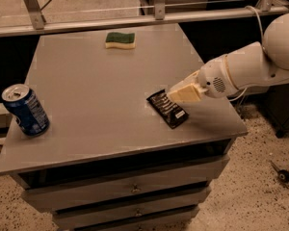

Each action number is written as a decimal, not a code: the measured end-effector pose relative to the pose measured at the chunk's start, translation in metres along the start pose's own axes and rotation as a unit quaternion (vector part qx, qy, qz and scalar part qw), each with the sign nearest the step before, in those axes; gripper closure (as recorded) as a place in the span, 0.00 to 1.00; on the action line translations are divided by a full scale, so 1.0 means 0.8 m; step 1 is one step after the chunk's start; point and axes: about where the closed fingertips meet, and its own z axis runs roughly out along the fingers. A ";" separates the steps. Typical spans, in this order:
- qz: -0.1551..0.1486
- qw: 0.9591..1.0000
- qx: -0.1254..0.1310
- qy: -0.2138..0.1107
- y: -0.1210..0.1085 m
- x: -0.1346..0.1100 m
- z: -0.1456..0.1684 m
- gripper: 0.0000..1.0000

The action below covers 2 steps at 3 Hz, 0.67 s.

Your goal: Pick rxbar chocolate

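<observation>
Nearest, shut drawer fronts (pixel 130 189) stack under the grey table (pixel 101 90). By its front-left corner stands 1 blue soda can (pixel 26 110), upright, contents unseen. Near the right edge lies 1 rxbar chocolate (pixel 166 110), flat and askew. The gripper (pixel 179 96) touches its far end from the right; whether it grips cannot be told. Open tabletop separates can and bar. Near the far edge lies 1 sponge (pixel 120 40).

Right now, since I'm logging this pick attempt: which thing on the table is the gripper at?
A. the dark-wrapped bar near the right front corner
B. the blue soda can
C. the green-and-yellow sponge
A: the gripper is down at the far end of the rxbar chocolate, while the sponge lies well behind it and the soda can stands far off to the left.
</observation>
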 end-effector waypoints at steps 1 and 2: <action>-0.012 1.000 0.003 0.024 0.004 0.006 0.003 0.06; -0.019 0.998 0.011 0.051 0.007 0.014 0.008 0.00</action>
